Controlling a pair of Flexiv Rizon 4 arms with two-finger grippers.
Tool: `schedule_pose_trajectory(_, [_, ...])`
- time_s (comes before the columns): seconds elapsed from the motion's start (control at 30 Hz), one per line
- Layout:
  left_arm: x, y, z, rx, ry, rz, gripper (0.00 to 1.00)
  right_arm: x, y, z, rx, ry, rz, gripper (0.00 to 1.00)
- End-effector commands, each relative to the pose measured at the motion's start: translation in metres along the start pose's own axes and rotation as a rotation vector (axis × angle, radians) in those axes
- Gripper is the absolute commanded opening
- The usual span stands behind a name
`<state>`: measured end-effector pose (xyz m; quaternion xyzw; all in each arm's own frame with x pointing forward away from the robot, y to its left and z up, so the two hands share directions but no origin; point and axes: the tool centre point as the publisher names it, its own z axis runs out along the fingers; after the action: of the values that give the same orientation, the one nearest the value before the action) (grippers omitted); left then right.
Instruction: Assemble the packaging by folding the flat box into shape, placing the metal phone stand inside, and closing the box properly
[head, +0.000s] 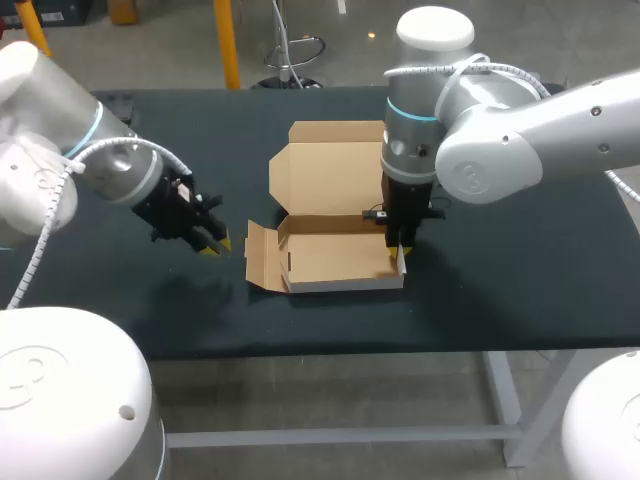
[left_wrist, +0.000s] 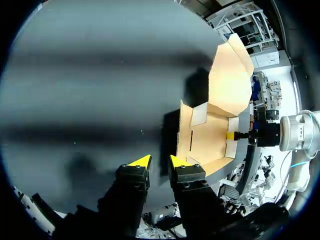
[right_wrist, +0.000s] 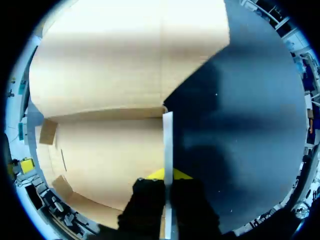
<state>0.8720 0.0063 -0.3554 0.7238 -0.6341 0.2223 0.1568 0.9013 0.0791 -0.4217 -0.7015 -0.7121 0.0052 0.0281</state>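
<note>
A table (head: 520, 290) with a matte black top is standing on pale grey metal legs (head: 505, 400) joined by a crossbar (head: 330, 436) below its near edge, and soft dark shadows and a few tiny pale specks are lying on its surface.

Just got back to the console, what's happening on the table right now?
The right end effector is pinching the right side wall of the half-folded cardboard box, with the wall standing upright. The lid is open at the far side. The left end effector hovers open and empty just off the box's left flap. The phone stand is at the far left of the table, so nothing is packed yet.
</note>
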Motion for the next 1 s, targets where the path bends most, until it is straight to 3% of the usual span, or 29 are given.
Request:
schedule_pose_trajectory(0.03, [-0.013, 0.000, 0.007, -0.011, 0.110, 0.003, 0.20, 0.001, 0.000, -0.001, 0.002, -0.002, 0.000, 0.00])
schedule_pose_trajectory(0.47, [-0.022, 0.000, 0.031, -0.044, 0.223, 0.041, 0.24, 0.001, 0.000, -0.001, 0.002, -0.002, 0.000, 0.00])
schedule_pose_trajectory(1.0, [-0.004, 0.001, 0.064, -0.109, 0.345, 0.103, 0.24, 0.001, 0.000, -0.001, 0.002, -0.002, 0.000, 0.00])
